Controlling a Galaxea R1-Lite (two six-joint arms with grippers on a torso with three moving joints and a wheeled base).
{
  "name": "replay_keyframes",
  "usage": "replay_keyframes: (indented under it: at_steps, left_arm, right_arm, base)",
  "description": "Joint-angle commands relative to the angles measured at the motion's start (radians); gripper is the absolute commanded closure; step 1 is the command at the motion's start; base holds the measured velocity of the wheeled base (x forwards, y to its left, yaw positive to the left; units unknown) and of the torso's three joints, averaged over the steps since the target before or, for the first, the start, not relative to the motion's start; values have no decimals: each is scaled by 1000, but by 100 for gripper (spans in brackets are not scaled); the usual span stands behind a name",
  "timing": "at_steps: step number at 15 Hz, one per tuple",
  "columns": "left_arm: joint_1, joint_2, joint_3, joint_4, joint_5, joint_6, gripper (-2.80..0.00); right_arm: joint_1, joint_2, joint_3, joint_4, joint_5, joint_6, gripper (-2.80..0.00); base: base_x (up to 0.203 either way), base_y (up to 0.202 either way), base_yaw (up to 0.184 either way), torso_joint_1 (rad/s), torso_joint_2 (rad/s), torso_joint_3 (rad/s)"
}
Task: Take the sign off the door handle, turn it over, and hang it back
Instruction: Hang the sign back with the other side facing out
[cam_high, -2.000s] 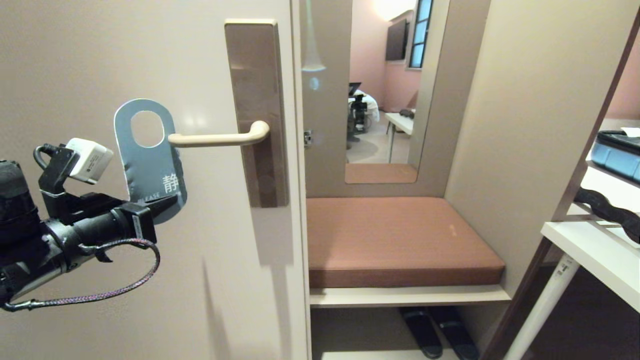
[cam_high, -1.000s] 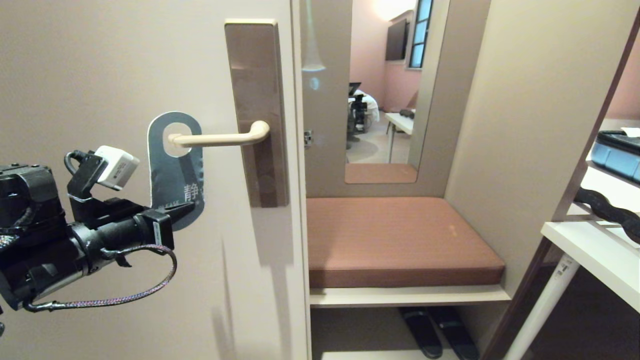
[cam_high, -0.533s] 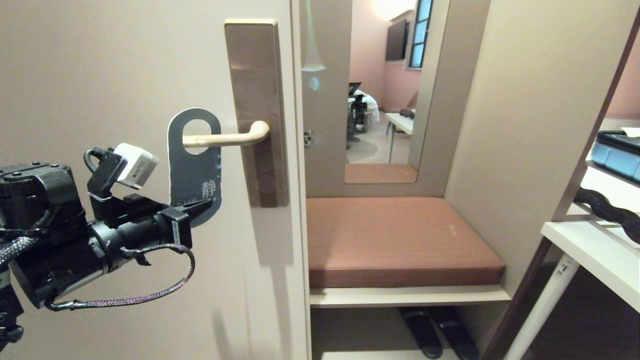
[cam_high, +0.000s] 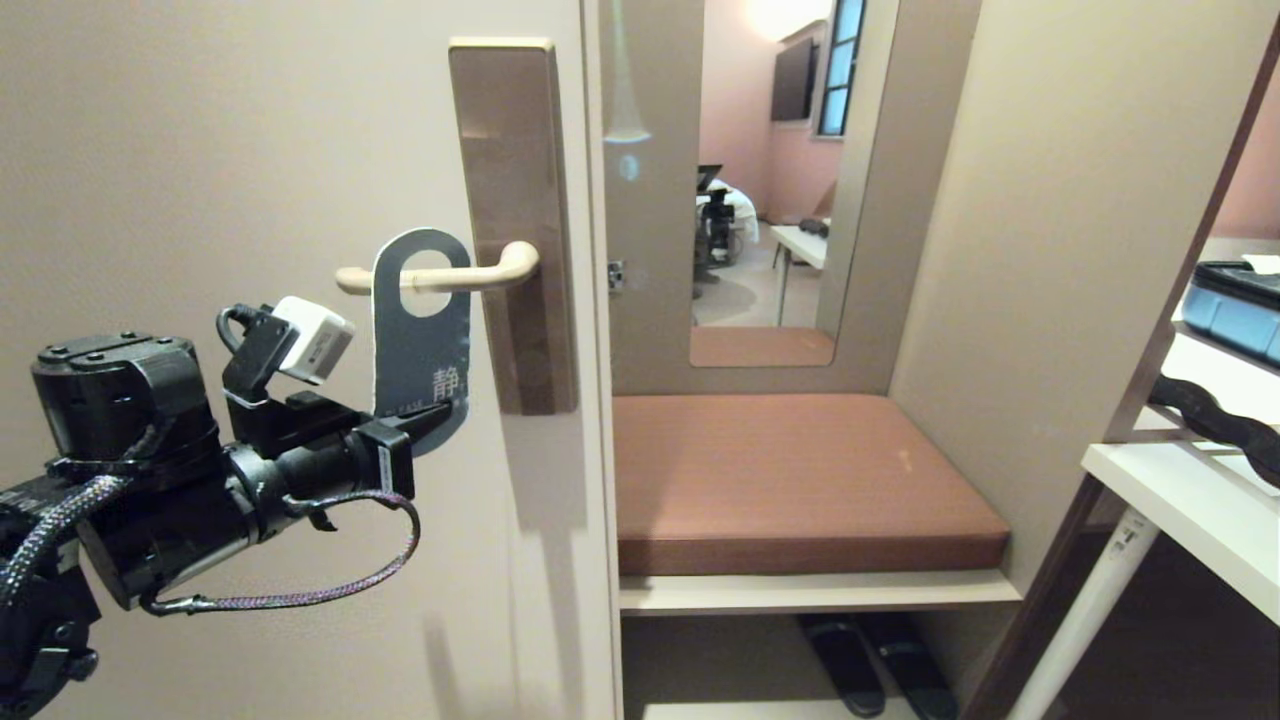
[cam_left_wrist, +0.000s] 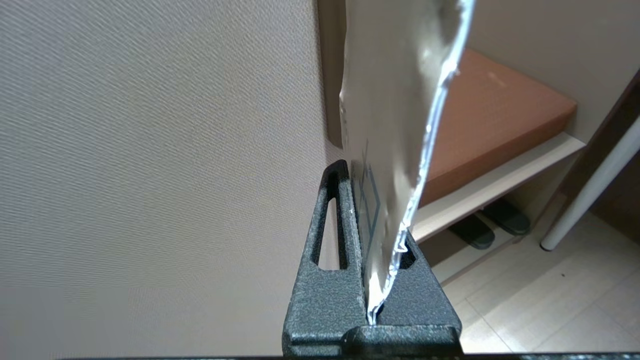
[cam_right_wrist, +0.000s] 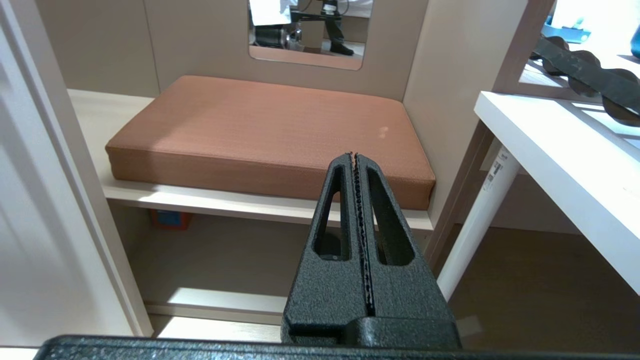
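Since the earlier frame the sign (cam_high: 421, 340) has travelled along the door handle (cam_high: 440, 277), whose lever now passes through its hole, left gripper (cam_high: 432, 416) clamped on its lower edge; thin, light, bendable card, best pinched there.

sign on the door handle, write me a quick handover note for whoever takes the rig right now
Left gripper: shut on the sign's lower end, level with the bottom of the brown handle plate.
Right gripper: shut, empty, parked in front of the bench cushion.
Sign: blue face towards the head camera, its hole threaded over the door handle, about midway along the lever.
Done: the sign is over the lever.
Left: let go of it and draw the left arm away; check that the sign hangs freely.
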Motion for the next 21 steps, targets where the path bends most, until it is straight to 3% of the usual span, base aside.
replay_keyframes:
  at_steps: [1,8,17,18,21]
  left_arm:
    - [-11,21,-3,-6,-2,1,0]
    - [-62,63,-85,-9,-1,1,0]
    - [-98,65,-75,-9,2,4,0]
    - [-98,65,-74,-7,2,5,-280]
    - [-98,56,-65,-7,3,8,-280]
  right_arm:
    - [0,0,0,0,1,-1,0]
    - [0,0,0,1,1,-1,0]
    - [0,0,0,0,1,-1,0]
    - [0,0,0,1,1,-1,0]
    - [0,0,0,-1,1,-1,0]
  base:
    - [0,0,0,0,0,0]
    - [0,0,0,0,0,0]
    - [0,0,0,0,0,0]
    - [0,0,0,0,0,0]
    - [0,0,0,0,0,0]
